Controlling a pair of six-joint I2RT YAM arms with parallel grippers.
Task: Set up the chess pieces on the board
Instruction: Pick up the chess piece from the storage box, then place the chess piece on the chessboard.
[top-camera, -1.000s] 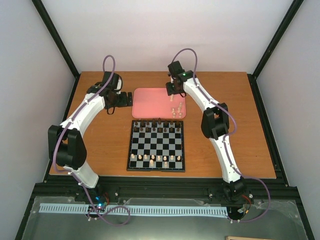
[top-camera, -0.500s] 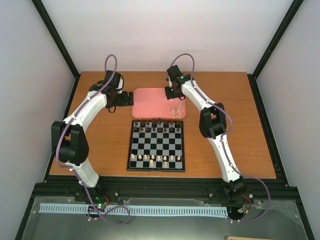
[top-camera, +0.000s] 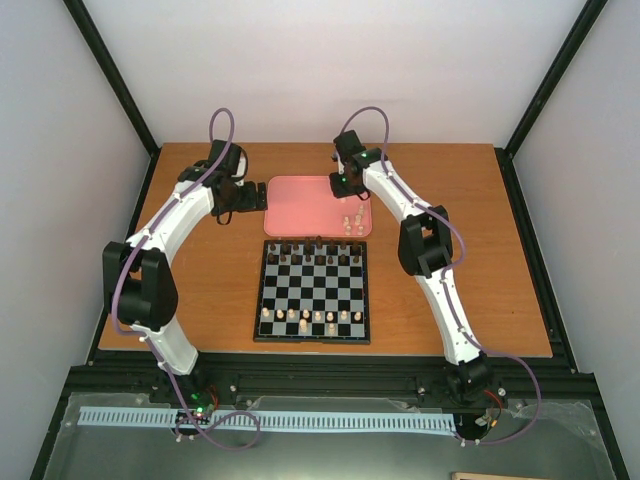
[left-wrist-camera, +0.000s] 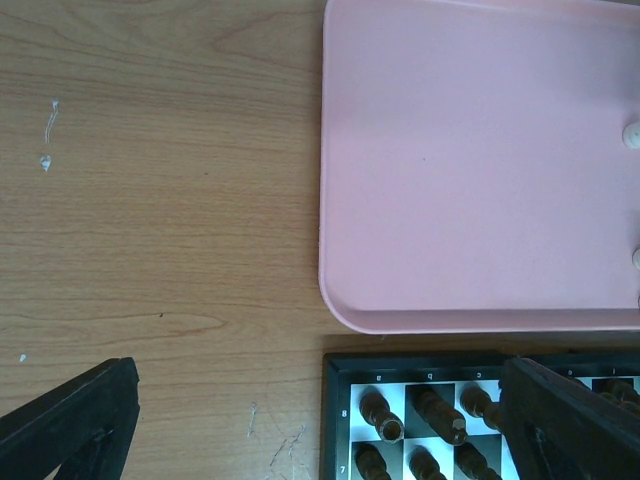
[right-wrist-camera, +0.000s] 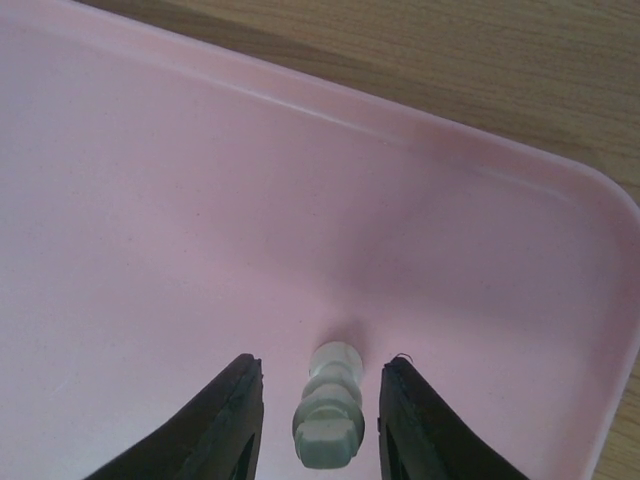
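Bench: a wooden bench carries the board and a tray, with one arm reaching in from each side.
Board: the black-and-white checkered board lies flat in the middle of the bench, on the near side of the tray.
Tray: the pink tray sits just beyond the board's far edge, with a narrow strip of bench between them.
Cream set on the board: a line of cream chess pieces stands close to the board's near edge.
Cream set on the tray: a few more stand in a small cluster near the tray's right near corner.
Dark set: the dark pieces fill the two far rows of the board.
Right fingers: the right fingers are low over the right part of the tray, apart, one on each side of a single cream piece.
Contact: a thin sliver of pink shows between that piece and each finger, so neither finger touches it.
Piece's pose: the wrist view does not show whether it stands or lies.
Left fingers: the left fingers are spread wide and hold nothing.
Left fingers' place: they hover above the bench at the tray's left near corner, with the board's far left corner below them.
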